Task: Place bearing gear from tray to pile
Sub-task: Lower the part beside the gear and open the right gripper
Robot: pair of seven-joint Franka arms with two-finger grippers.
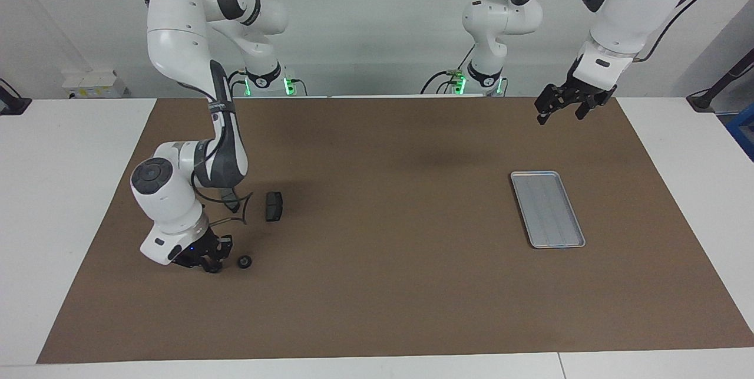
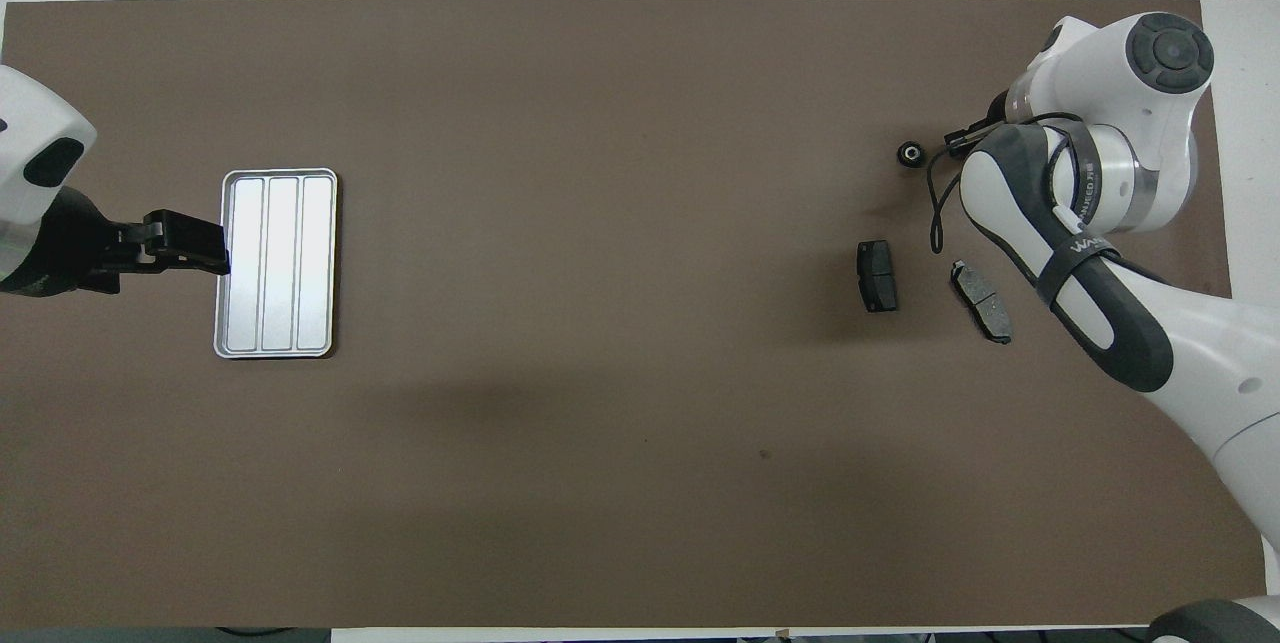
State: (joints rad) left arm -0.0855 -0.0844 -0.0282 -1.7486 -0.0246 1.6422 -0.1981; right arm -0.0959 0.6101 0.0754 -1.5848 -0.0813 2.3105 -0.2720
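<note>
The bearing gear [image 1: 244, 261], a small black ring, lies on the brown mat [image 1: 377, 284]; in the overhead view the bearing gear [image 2: 910, 153] sits farther from the robots than the pile's two plates. The pile shows as one dark plate [image 1: 273, 206] and a second plate [image 2: 982, 300] that the right arm half hides in the facing view. My right gripper [image 1: 206, 261] is down at the mat beside the gear, a small gap apart, with nothing seen in it. The silver tray [image 1: 548, 209] holds nothing. My left gripper [image 1: 562, 111] hangs open in the air and waits.
In the overhead view the left gripper [image 2: 190, 243] overlaps the edge of the tray [image 2: 277, 263]. The right arm's forearm and cable [image 2: 1060, 243] stretch over the mat beside the plates. White table surface borders the mat [image 2: 640, 423] on all sides.
</note>
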